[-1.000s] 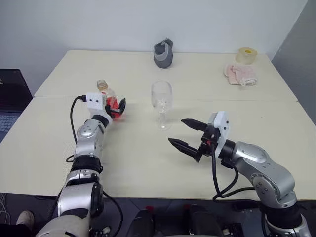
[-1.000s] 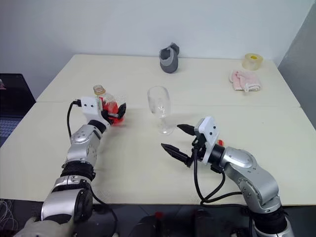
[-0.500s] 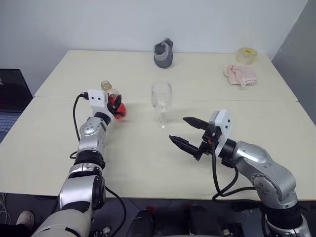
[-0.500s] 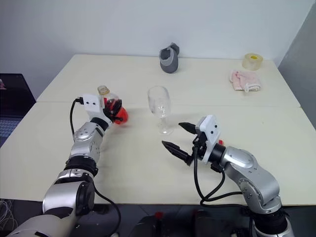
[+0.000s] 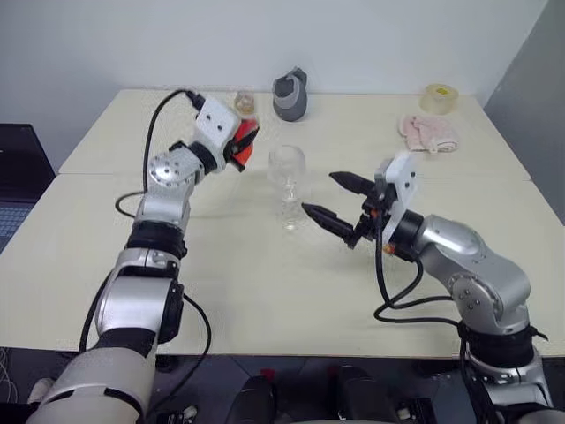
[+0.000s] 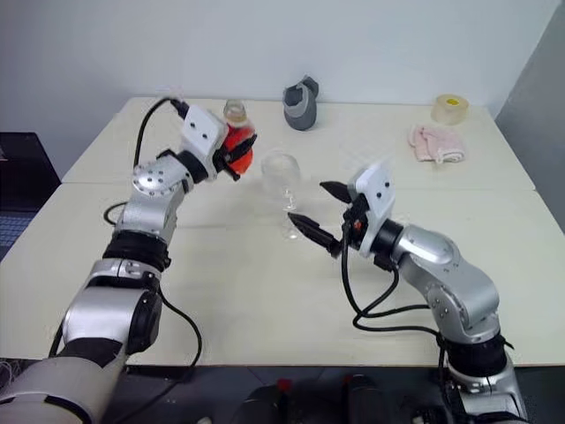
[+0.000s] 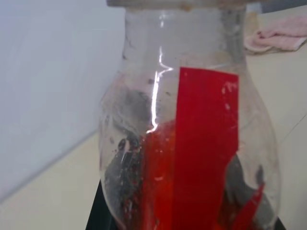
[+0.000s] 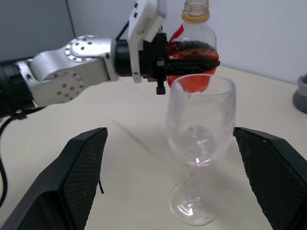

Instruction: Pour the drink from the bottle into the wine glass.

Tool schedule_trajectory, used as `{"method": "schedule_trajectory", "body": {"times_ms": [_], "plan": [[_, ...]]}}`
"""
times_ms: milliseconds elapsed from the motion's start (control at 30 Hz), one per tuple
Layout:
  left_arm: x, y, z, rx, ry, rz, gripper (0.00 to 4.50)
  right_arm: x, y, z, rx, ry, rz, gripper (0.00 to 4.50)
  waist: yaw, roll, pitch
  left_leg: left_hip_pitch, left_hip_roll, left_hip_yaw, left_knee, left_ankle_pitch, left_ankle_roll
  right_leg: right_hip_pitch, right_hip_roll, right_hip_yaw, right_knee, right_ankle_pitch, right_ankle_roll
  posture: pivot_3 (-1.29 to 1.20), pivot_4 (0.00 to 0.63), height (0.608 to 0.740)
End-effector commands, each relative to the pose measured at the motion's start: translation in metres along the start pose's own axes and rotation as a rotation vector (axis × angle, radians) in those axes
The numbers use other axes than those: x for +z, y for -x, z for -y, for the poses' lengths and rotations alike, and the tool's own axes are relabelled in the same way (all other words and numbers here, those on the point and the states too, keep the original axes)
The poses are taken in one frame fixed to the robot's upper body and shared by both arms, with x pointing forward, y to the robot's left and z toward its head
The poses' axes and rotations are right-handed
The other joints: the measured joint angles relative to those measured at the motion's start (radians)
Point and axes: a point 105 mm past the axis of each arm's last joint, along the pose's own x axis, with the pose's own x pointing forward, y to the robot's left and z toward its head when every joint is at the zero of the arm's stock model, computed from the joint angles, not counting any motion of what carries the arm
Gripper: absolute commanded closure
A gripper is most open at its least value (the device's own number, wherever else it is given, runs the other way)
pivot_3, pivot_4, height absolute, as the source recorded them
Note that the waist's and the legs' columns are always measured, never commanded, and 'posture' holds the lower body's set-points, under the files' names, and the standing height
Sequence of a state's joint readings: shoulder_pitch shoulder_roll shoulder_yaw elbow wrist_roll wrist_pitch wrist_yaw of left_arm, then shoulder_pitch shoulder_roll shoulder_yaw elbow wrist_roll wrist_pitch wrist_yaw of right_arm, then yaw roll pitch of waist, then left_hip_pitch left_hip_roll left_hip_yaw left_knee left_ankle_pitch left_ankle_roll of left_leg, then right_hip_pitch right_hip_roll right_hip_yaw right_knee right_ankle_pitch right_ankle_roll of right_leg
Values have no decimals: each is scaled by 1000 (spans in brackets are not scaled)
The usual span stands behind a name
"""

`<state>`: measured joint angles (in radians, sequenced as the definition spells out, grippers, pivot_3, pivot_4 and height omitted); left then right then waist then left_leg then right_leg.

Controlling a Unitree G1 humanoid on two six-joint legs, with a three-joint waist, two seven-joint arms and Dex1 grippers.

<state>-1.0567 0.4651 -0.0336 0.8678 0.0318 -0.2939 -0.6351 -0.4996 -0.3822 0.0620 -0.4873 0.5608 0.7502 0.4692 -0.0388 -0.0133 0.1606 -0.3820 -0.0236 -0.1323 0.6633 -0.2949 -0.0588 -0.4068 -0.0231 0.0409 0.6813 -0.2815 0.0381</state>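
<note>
In the head views the left gripper point(image 5: 240, 141) is clamped on the bottle point(image 5: 243, 132), held off the worktop point(image 5: 265, 291) in the upper centre of the frame, just left of the wine glass point(image 5: 287, 181) standing mid-frame. The right gripper point(image 5: 340, 199), fingers spread wide, sits just right of the glass. The right wrist view adds that the glass bowl looks empty and the bottle stands upright behind its rim. The left wrist view shows the drink point(image 7: 158, 191) low in the bottle, behind a red label point(image 7: 206, 143).
</note>
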Motion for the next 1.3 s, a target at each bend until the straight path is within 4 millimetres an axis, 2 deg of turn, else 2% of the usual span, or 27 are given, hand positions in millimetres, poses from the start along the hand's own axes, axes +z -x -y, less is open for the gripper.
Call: {"method": "schedule_trajectory", "body": {"times_ms": [33, 333, 433, 1300], "plan": [[20, -2, -6, -55, -116, 52, 3453, 12, -5, 8, -36, 8, 33, 0, -5, 0, 0, 0, 0, 0, 0, 0, 0, 0, 0, 0, 0, 0, 0, 0, 150, 740], [26, 2, -14, -131, -342, 32, 3453, 23, -14, 14, -53, 34, 65, 0, -17, 0, 0, -1, 0, 0, 0, 0, 0, -2, 0, 0, 1, 0, 0, 0, 150, 740], [27, 2, -19, -118, -361, 25, 3453, 23, -16, 14, -54, 41, 68, 0, -17, 0, 0, -2, 0, 0, 0, 0, 1, -2, 0, 0, 1, 0, 0, 0, 150, 740], [44, 4, -23, -170, -778, 51, 3453, 25, -19, 9, -40, 49, 92, 0, -20, 0, 0, -2, -1, 0, 1, 0, 1, -3, 0, 0, 1, 0, 0, 0, 150, 740]]}}
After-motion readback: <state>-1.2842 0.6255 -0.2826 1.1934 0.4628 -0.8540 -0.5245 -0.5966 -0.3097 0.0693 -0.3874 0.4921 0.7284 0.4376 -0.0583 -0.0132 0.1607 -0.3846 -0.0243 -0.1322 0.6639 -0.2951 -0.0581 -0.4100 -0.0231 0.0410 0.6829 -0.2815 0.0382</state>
